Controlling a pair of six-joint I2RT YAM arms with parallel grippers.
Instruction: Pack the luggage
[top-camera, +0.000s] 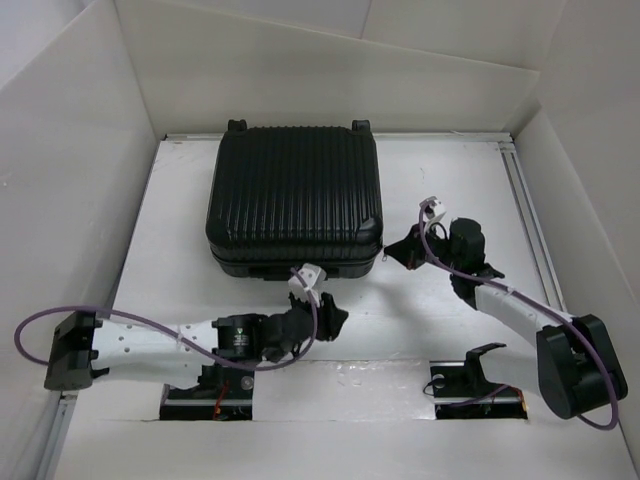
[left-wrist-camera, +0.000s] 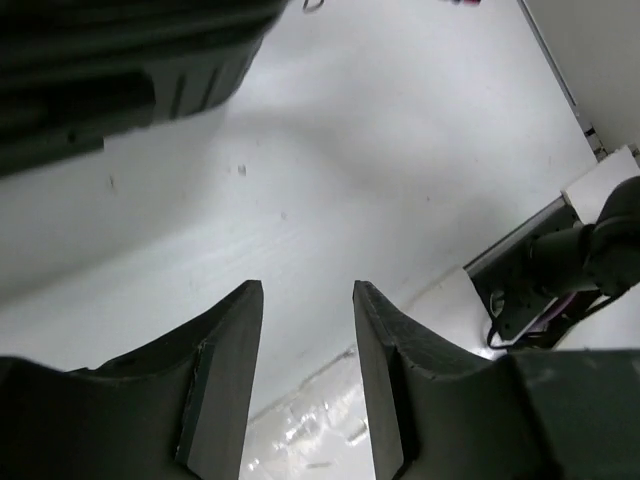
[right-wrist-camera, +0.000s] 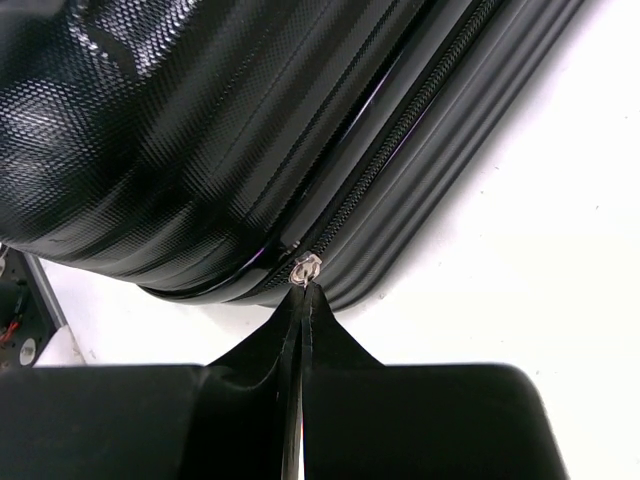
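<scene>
White table (top-camera: 180, 200), closed luggage (top-camera: 295, 195); right fingers (right-wrist-camera: 280, 340) pinching its zipper pull (right-wrist-camera: 305, 268), left fingers (left-wrist-camera: 225, 350) spread, empty.

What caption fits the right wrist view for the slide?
Right gripper, shut, tips at the silver zipper pull on the black luggage seam.

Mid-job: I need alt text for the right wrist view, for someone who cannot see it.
The right gripper is shut, its tips apparently pinching a small silver zipper pull at a rounded corner of the ribbed black hard-shell suitcase. The zip runs up to the right along the shell, white tabletop beside it.
</scene>
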